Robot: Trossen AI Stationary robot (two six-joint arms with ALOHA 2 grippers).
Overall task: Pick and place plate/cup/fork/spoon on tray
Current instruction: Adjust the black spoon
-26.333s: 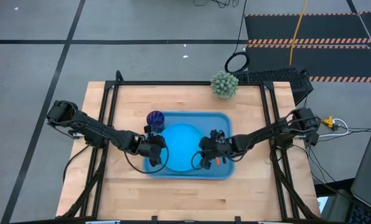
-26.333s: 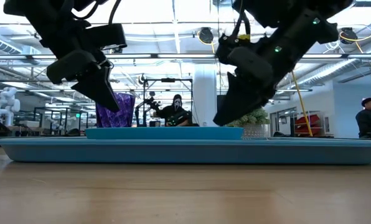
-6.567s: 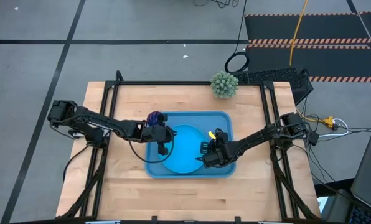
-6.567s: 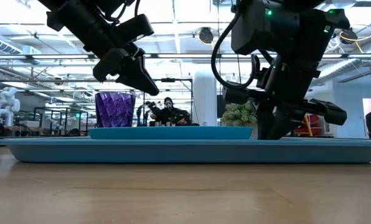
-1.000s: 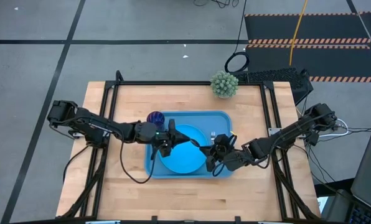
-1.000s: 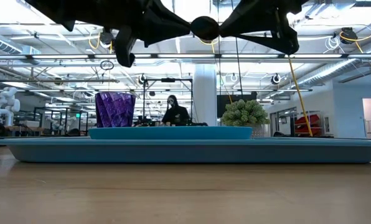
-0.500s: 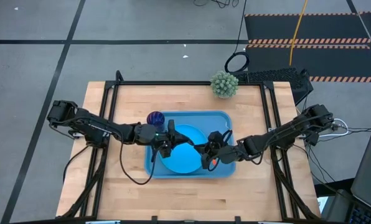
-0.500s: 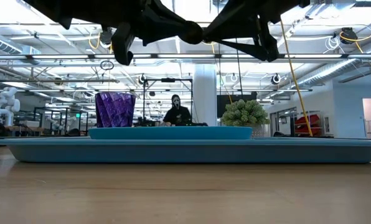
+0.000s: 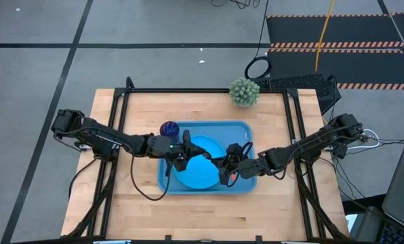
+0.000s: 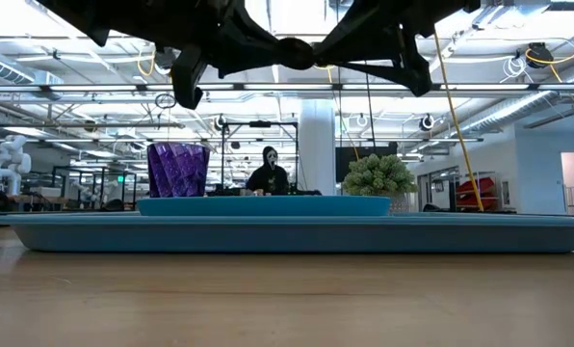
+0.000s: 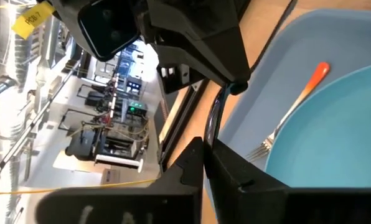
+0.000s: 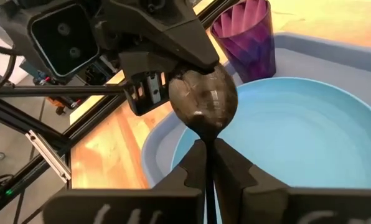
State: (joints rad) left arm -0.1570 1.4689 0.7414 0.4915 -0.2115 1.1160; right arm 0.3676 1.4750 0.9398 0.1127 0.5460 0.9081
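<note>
The bench (image 9: 134, 203) carries the tray (image 9: 237, 129), and on the tray's floor lies the plate (image 9: 198, 177). The cup (image 9: 169, 129) stands upright in the tray's far left corner, just beside the plate. The fork (image 11: 295, 106) lies on the tray floor along the plate's right edge, orange handle away from its tines.

The spoon (image 12: 203, 102) is off the tray, held in the air above the plate between both arms. The right pincer (image 12: 206, 163) is closed narrow on its handle, bowl pointing toward the left arm. The left pincer (image 11: 205, 158) is likewise closed narrow on the spoon's bowl end.

The spoon looks light, stiff and slick; a grip on the flat of the handle near its middle should keep it from twisting, and it is likely to skid on the tray's plastic when released.

The high view gives the layout but hides the spoon under the arms. The right wrist view alone shows its bowl plainly. The left wrist view alone shows the fork clearly. The low view shows the cup and plate rim, with both arms raised overhead.
</note>
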